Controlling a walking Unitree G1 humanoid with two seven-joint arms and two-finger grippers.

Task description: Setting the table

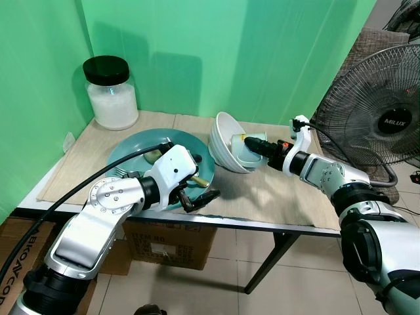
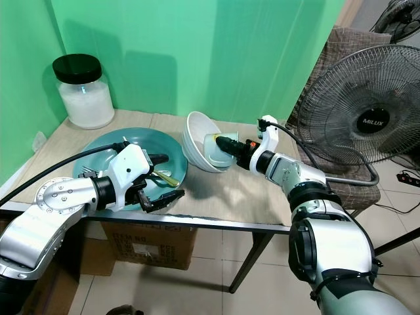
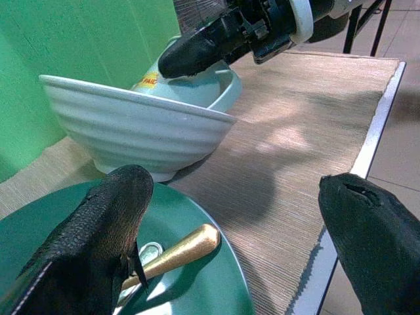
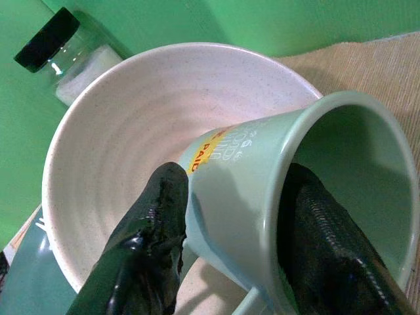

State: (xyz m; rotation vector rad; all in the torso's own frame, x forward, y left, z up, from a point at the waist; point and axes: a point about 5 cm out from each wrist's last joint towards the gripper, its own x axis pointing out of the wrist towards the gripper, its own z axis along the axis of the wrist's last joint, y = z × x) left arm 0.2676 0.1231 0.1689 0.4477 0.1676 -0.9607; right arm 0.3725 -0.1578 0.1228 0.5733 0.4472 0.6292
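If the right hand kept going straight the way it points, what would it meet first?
Probably the inner wall of the white bowl. The right hand, shut on the green cup's rim, points into the tilted bowl, and the cup already lies in it. Depth is hard to judge.

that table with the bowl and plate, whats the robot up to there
It is setting the table. The right gripper pinches the wall of a pale green cup, one finger inside and one outside, and the cup lies tipped in the white bowl, which is itself tilted. The left gripper is open over the near edge of the teal plate, where gold-handled cutlery lies. A lidded jar stands at the back.
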